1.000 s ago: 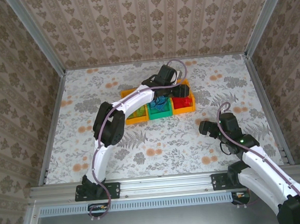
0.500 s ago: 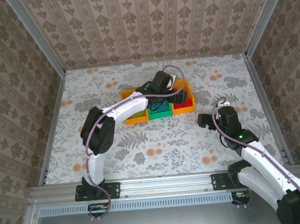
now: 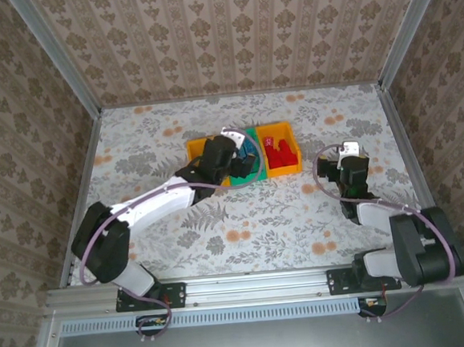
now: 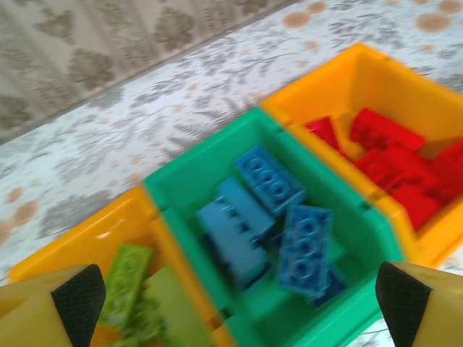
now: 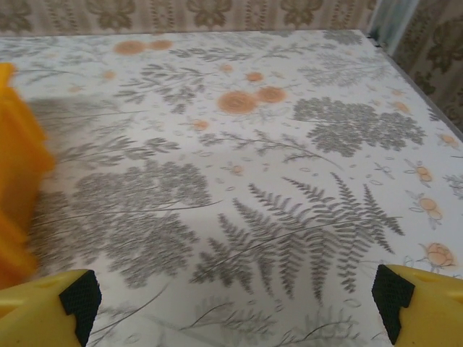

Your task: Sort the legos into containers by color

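**Left arm backs off the bins: sort looks finished**

Left pincer [image 4: 239,298], over the right orange bin [image 4: 340,72] a second ago, now sits drawn back toward frame centre, jaws wide, empty. Right pincer [image 5: 235,296] is also open, holding nothing, above the tabletop [image 5: 275,159]. Red bricks [image 4: 391,155] lie in the right orange bin, blue bricks [image 4: 271,181] in the green bin [image 4: 217,155], lime bricks [image 4: 126,278] in the left orange bin [image 4: 87,231]. Every visible brick is binned; judged done.

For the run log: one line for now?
left gripper: open | right gripper: open | green bin: blue legos | right orange bin: red legos | left orange bin: lime legos
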`<state>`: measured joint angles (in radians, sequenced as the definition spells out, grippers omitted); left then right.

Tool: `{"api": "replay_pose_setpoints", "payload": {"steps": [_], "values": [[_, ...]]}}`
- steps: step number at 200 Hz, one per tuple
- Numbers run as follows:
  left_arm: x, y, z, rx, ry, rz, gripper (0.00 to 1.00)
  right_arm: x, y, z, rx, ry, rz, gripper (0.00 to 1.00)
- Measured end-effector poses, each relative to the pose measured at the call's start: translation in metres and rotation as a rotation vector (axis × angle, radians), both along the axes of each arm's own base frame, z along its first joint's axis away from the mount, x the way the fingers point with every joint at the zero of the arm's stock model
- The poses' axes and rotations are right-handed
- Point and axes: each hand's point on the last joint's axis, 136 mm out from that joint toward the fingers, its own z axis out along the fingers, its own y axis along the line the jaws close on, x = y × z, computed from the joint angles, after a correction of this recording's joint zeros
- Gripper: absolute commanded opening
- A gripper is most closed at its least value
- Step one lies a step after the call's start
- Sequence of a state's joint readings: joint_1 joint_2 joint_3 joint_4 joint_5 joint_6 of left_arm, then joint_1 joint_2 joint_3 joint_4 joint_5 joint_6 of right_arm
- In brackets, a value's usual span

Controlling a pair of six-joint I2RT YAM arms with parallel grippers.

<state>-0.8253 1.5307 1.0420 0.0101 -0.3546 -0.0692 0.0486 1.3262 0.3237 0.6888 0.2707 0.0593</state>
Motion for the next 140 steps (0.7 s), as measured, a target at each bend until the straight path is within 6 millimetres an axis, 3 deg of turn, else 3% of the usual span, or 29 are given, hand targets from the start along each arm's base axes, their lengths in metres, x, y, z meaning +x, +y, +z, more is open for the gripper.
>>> {"api": "replay_pose_setpoints", "payload": {"steps": [16, 40, 61, 79, 96, 118, 140], "values": [[0.000, 0.030, 0.009, -0.003, -0.027, 0.049, 1.00, 0.008, -0.005, -0.011, 0.011, -0.018, -0.006, 1.00], [-0.007, 0.074, 0.026, -0.028, -0.093, 0.111, 1.00, 0.014, 0.009, -0.030, 0.020, 0.024, 0.073, 1.00], [-0.011, 0.113, 0.033, -0.019, -0.149, 0.185, 1.00, 0.025, 0.018, -0.020, 0.021, 0.000, 0.118, 1.00], [-0.003, 0.155, 0.030, 0.015, -0.164, 0.297, 1.00, 0.032, 0.021, -0.011, 0.025, -0.027, 0.132, 1.00], [0.005, 0.199, 0.016, 0.048, -0.156, 0.422, 1.00, 0.032, 0.022, -0.010, 0.026, -0.028, 0.138, 1.00], [0.004, 0.263, -0.024, 0.088, -0.116, 0.586, 1.00, 0.032, 0.023, -0.010, 0.025, -0.028, 0.141, 1.00], [-0.001, 0.292, -0.063, 0.120, -0.065, 0.653, 1.00, 0.032, 0.023, -0.010, 0.025, -0.028, 0.141, 1.00]]}}
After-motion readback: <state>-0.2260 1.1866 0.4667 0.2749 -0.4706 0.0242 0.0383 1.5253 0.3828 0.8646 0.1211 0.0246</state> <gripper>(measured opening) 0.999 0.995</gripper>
